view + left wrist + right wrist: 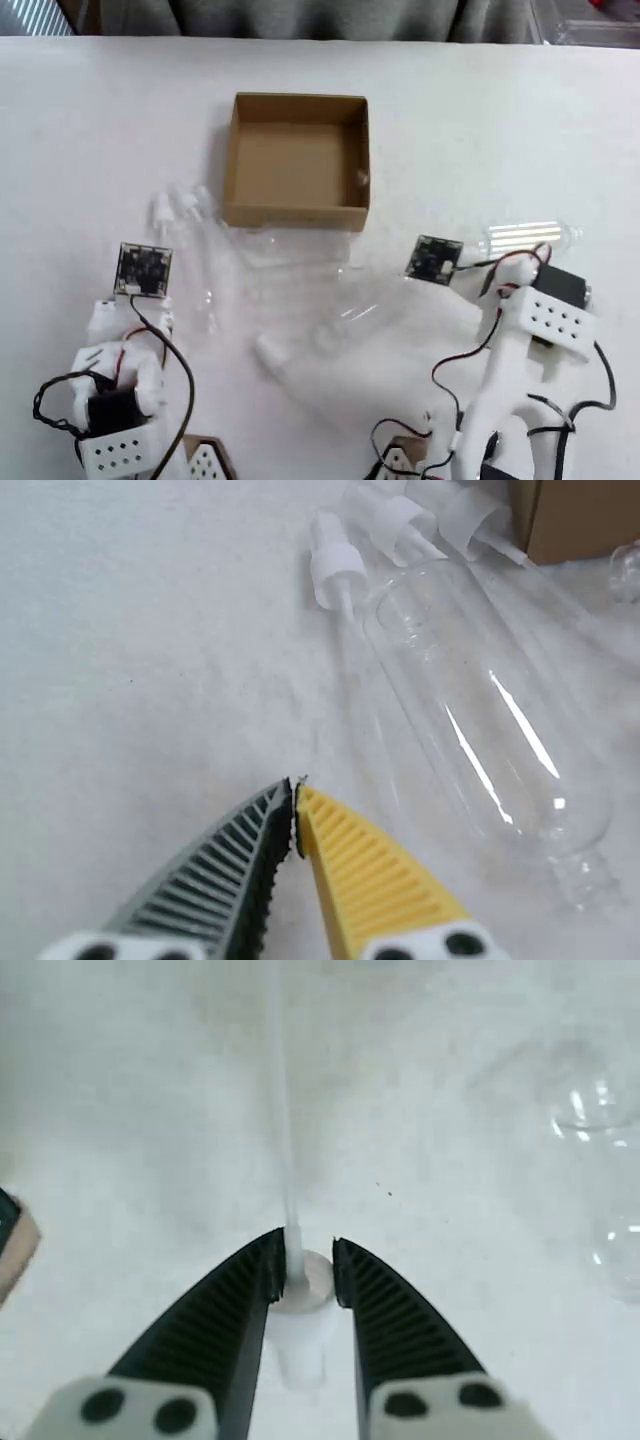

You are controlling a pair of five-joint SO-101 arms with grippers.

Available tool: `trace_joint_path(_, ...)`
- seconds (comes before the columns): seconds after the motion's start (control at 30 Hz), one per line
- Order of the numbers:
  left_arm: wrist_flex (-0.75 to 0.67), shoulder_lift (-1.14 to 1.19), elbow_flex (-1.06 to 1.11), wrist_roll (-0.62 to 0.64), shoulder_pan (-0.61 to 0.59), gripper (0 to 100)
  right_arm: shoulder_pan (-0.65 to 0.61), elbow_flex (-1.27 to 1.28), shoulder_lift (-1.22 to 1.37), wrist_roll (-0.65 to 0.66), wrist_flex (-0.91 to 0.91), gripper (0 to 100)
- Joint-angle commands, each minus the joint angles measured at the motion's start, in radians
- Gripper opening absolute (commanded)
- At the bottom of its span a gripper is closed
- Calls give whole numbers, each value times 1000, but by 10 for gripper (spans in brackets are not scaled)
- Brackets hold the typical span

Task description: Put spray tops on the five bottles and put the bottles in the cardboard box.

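"Two hands to log. State of each?"

"My right hand (307,1243) is clamped on a spray top (300,1285), one finger on either side of its white collar. The dip tube (285,1110) runs straight out ahead over the bench (120,1110). My left hand (295,785) is pressed together on nothing, over bare bench, near a clear bottle (480,710) lying on its side."

"Where does the rest sit?"

"Three loose spray tops (400,525) lie by that bottle's base end, close to a corner of the cardboard box (297,160). The box stands open beyond the bottles, and I see no bottle in it. More clear bottles (340,318) lie between the box and my arms, with a lone bottle (530,238) near my right arm. Exact count: cannot tell, too transparent."

"How will it all handle?"

"My judgement: the top is light, hard plastic, and the collar is the place to hold. The tube looks thin and bendy, so no squeezing there. The bottles look thin-walled, light, slick and apt to roll. I would take one near the neck, where it is stiffest, and gently, so the wall does not buckle."

"Next?"

"Likely feeding the tube into a bottle mouth. That needs the bottle held firm, and my left hand is free for it."
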Motion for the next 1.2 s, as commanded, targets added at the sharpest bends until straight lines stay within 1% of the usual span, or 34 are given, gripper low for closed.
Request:
trace_joint_path(0.0, -21, -13, -3, -6, -8, 20, 61, 2, 2, 29, -104, 17)
trace_joint_path(0.17, -21, -13, -3, -6, -10, 20, 76, 95, 2, 41, -254, 17)
trace_joint_path(0.3, -20, -13, -3, -6, -10, 20, 79, 160, 2, 132, -294, 17)
trace_joint_path(0.5, -20, -13, -3, -6, -10, 20, 79, 216, 2, 146, -348, 24)
trace_joint_path(0.57, -20, -13, -3, -6, -10, 20, 81, 232, 2, 146, -351, 71)
trace_joint_path(0.67, -20, -13, -3, -6, -10, 20, 102, 245, 2, 138, -349, 183)
trace_joint_path(0.73, -20, -13, -3, -6, -10, 20, 110, 244, 2, 124, -348, 234)
trace_joint_path(0.8, -20, -13, -3, -6, -10, 20, 113, 239, 2, 38, -348, 233)
trace_joint_path(0.87, -20, -13, -3, -6, -10, 20, 97, 239, -8, -100, -348, 214)
trace_joint_path(0.97, -20, -13, -3, -6, -10, 20, 82, 213, -8, -359, -348, 177)
trace_joint_path(1.1, -20, -13, -3, -6, -10, 20, 85, 164, -8, -776, -351, 127)
trace_joint_path(1.17, -20, -13, -3, -6, -10, 20, 104, 153, -8, -918, -349, 93)
